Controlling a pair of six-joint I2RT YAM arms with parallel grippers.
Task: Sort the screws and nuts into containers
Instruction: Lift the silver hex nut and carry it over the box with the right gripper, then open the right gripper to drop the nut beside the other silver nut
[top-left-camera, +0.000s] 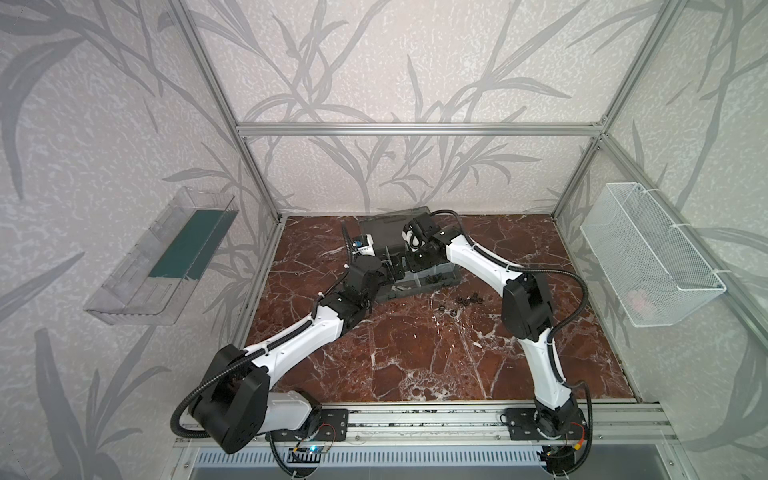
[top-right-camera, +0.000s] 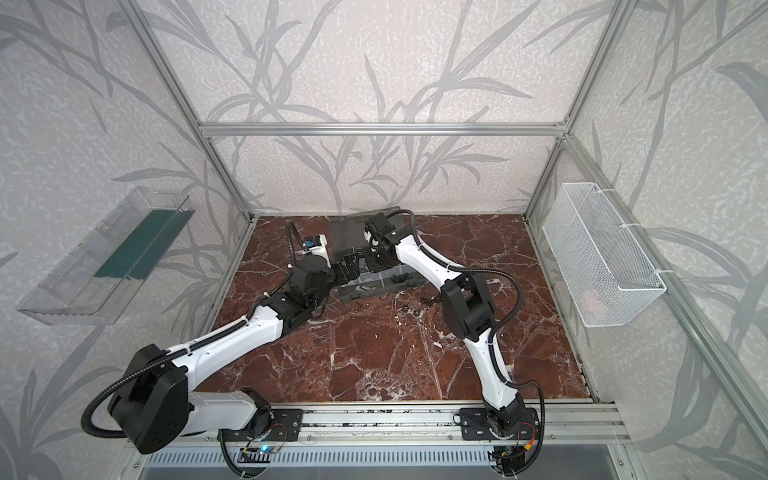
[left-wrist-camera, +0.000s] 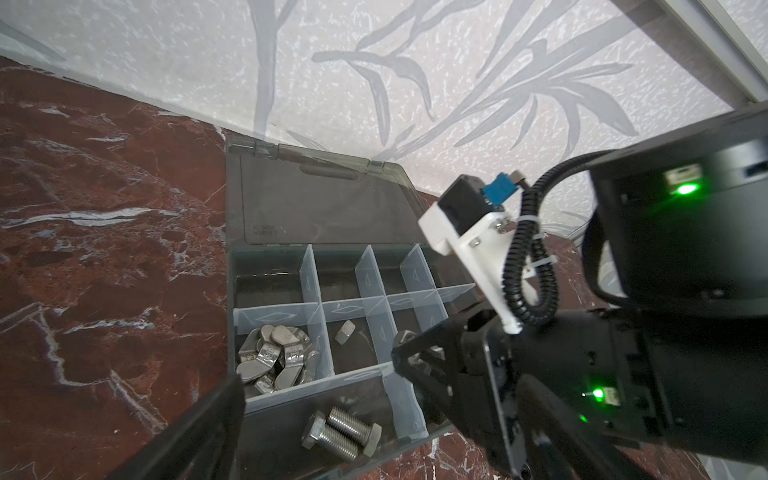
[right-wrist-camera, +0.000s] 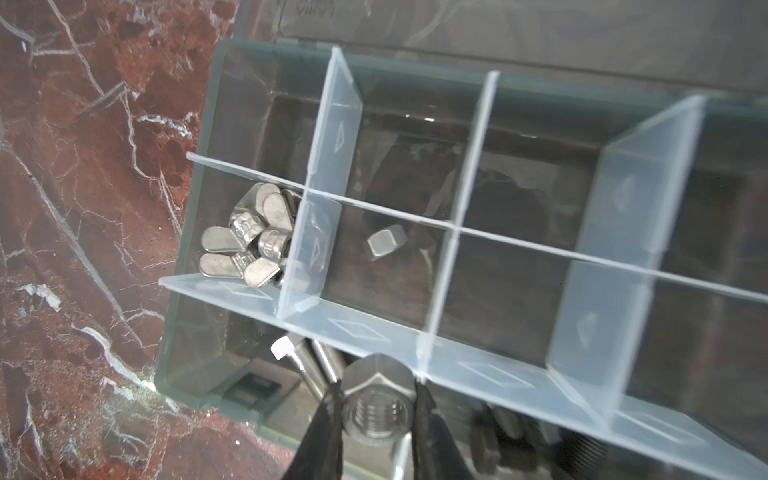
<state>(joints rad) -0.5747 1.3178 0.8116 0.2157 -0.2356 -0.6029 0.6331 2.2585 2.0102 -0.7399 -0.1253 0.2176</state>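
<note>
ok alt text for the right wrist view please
The right end effector grips a large silver hex nut over an open grey organizer case. One compartment holds a heap of wing nuts, its neighbour a single small hex nut; bolts lie in another.

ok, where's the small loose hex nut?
Right wrist view: small hex nut lies alone in the organizer case compartment adjoining the wing nuts' compartment.

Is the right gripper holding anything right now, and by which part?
Yes: the right gripper pinches a silver hex nut by two opposite outer sides, its threaded hole facing the wrist camera.
</note>
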